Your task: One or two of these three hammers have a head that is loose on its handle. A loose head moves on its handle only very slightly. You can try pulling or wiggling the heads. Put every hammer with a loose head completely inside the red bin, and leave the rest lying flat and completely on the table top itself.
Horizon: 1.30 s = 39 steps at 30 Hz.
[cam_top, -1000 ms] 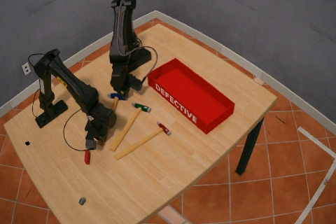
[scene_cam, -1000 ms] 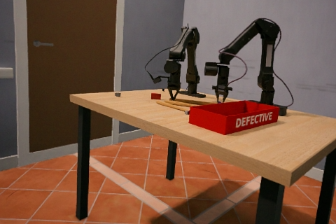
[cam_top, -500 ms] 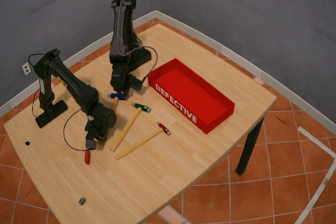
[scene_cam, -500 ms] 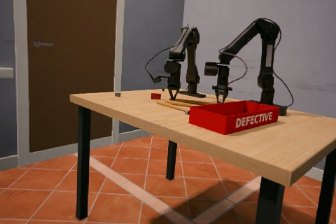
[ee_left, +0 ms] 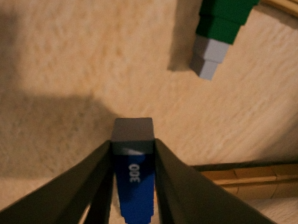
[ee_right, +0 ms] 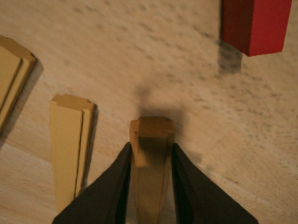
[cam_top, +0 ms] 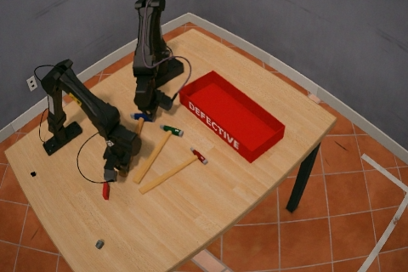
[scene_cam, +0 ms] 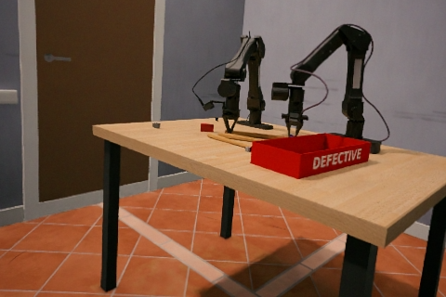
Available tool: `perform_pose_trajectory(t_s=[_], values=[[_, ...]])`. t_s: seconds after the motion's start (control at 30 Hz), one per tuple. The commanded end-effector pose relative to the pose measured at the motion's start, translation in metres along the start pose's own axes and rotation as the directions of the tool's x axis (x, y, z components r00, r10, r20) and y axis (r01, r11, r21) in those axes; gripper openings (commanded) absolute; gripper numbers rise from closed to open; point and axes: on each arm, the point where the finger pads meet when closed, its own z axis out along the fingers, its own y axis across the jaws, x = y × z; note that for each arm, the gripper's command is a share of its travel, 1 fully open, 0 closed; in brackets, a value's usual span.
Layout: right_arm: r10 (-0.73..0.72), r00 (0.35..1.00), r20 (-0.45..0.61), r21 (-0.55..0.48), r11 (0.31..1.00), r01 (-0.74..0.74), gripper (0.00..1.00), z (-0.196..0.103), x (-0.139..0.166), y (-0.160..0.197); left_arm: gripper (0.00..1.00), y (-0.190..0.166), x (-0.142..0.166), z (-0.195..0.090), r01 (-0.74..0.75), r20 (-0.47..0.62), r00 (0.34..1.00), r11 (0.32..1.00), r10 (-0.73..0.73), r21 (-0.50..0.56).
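Pinching blue head — left gripper (cam_top: 149, 116) (scene_cam: 294, 135) (ee_left: 134, 150) | right gripper (cam_top: 121, 174) (scene_cam: 229, 131) (ee_right: 152, 150) — clamped on its wooden handle (cam_top: 139, 126) (ee_right: 151, 175)
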Motion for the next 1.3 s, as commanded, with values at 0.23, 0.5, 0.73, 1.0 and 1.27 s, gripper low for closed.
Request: perform_pose_trajectory(t_s=[0.23, 0.5, 0.73, 1.0, 1.27], values=[[0.026, 0.996, 0.086, -0.013, 1.000, -0.025, 0.26, 0.001, -0.023, 0.003, 0.16, 0.034, -0.001, -0.001, -0.006, 0.009, 1.000, 1.000, 0.006, 0.015], [0.016, 0.997, 0.077, -0.013, 1.000, -0.015, 0.26, -0.002, -0.019, 0.003, 0.16, 0.029, -0.002, -0.002, 0.002, 0.010, 1.000, 1.000, -0.002, 0.021], [0.000, 1.000, -0.004, 0.021, 1.000, 0.000, 0.26, 0.005, 0.004, -0.005, 0.16, 0.007, 0.000, -0.001, 0.006, 0.010, 1.000, 0.996, -0.007, 0.086], [0.000, 1.000, -0.004, 0.021, 1.000, 0.000, 0.26, 0.005, 0.004, -0.005, 0.44, 0.007, 0.000, -0.003, 0.007, 0.010, 1.000, 0.995, -0.008, 0.099], [0.000, 1.000, -0.004, 0.021, 1.000, 0.000, 0.26, 0.005, 0.004, -0.005, 0.45, 0.005, -0.006, -0.022, 0.009, 0.017, 1.000, 0.990, -0.012, 0.144]])
